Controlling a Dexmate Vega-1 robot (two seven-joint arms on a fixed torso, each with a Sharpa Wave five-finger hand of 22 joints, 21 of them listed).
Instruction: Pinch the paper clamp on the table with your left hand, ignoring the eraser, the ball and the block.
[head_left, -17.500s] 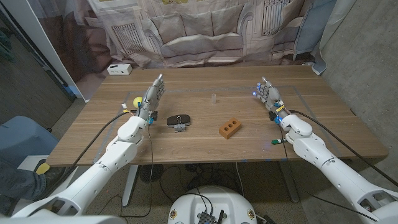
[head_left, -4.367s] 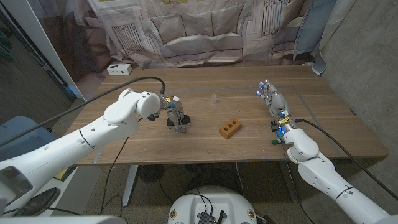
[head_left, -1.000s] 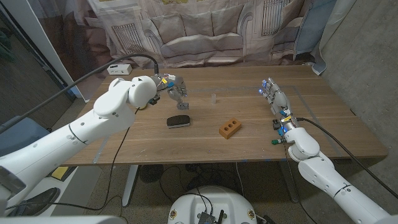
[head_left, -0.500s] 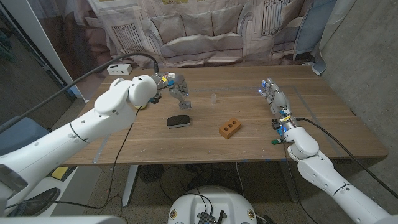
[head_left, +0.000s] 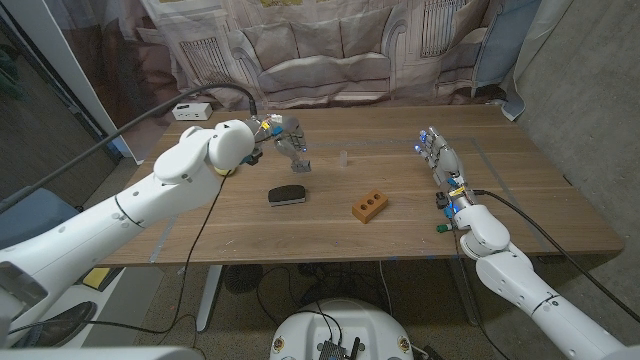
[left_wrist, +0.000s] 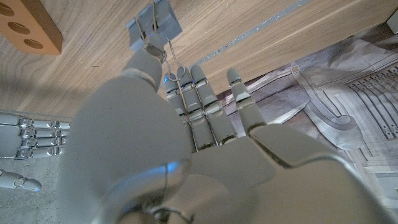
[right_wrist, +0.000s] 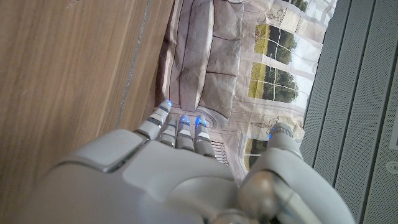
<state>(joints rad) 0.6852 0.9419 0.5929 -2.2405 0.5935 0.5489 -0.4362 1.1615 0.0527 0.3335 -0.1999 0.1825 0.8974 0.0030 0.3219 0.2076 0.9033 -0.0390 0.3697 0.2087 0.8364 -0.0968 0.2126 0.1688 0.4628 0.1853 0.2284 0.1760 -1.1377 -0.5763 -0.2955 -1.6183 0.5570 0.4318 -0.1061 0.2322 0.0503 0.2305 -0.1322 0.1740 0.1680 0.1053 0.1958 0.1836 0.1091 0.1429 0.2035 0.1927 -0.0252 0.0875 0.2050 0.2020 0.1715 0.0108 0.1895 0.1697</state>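
My left hand (head_left: 286, 133) hovers above the table's back left part and pinches the small grey paper clamp (head_left: 300, 165), which hangs below the fingers clear of the wood. In the left wrist view the clamp (left_wrist: 153, 23) dangles by its wire handles between the thumb and a finger of the left hand (left_wrist: 186, 143). The black eraser (head_left: 287, 194) lies on the table in front of the hand. Right of the eraser lies the orange block (head_left: 369, 207), also seen in the left wrist view (left_wrist: 28, 34). My right hand (head_left: 441, 160) stands at the right, fingers apart and holding nothing.
A white box (head_left: 193, 111) sits at the table's back left corner. A small clear object (head_left: 343, 157) stands near the table's middle. A printed curtain (head_left: 330, 50) hangs behind the table. My left arm (head_left: 150, 215) reaches across the table's left side.
Since the earliest frames my left hand has reached to the eraser and lifted the clamp away from it. Over the last second hand and clamp drifted slightly right. The right hand stayed put.
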